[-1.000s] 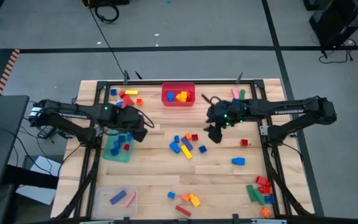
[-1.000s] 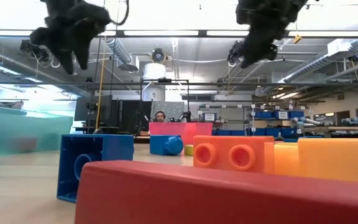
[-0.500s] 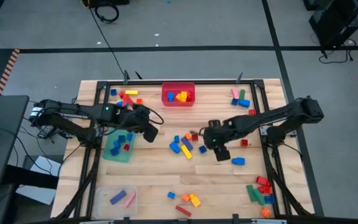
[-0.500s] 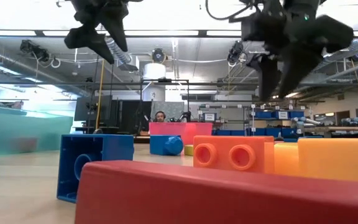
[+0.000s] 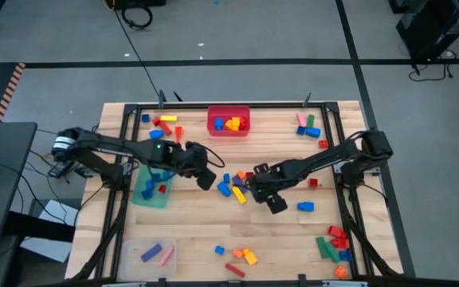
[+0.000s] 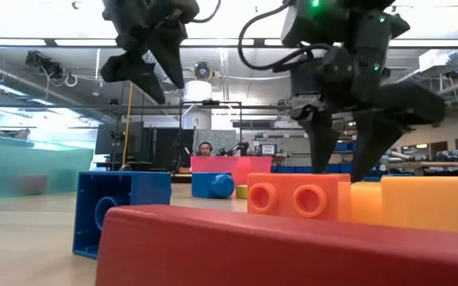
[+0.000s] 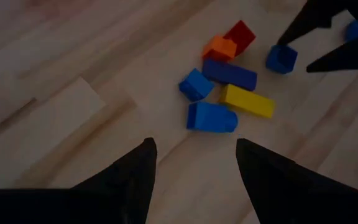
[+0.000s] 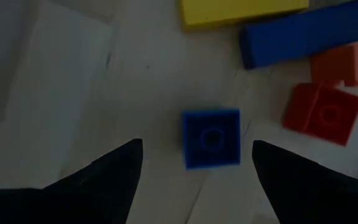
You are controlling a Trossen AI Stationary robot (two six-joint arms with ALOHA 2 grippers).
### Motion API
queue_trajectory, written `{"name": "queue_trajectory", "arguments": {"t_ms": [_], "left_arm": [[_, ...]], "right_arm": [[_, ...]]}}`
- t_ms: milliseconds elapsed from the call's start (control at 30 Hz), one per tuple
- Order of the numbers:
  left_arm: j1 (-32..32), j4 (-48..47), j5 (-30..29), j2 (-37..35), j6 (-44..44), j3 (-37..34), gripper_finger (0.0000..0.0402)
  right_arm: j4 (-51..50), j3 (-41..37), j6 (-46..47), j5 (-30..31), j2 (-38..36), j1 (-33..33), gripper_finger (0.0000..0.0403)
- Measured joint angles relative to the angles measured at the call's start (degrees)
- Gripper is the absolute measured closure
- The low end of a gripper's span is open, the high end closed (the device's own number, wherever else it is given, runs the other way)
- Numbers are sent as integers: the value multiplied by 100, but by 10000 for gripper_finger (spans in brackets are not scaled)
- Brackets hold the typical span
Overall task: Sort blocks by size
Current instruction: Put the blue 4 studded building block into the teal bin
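Both arms have swung inward since a second ago, and the right gripper (image 5: 260, 191) has dropped low over the wooden surface (image 5: 198, 223) beside the central cluster of plastic toy blocks (image 5: 234, 185), its jaws spread wide and empty on either side of a small blue square block (image 8: 211, 138). Just left of that cluster, the left gripper (image 5: 207, 180) hangs with jaws partly apart and empty, the blocks lying loose ahead of it.
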Motion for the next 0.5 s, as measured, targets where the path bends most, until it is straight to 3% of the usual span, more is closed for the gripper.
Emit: {"name": "queue_trajectory", "arguments": {"t_ms": [233,367,500], "left_arm": [[-46,306,24,200,-30,0,172],[-46,579,22,277,-325,0,172],[-46,768,-15,340,-7,0,172]], "right_arm": [[138,0,-124,-67,356,-168,124],[180,15,-124,-172,493,-228,170],[163,0,-73,-215,430,-230,232]]}}
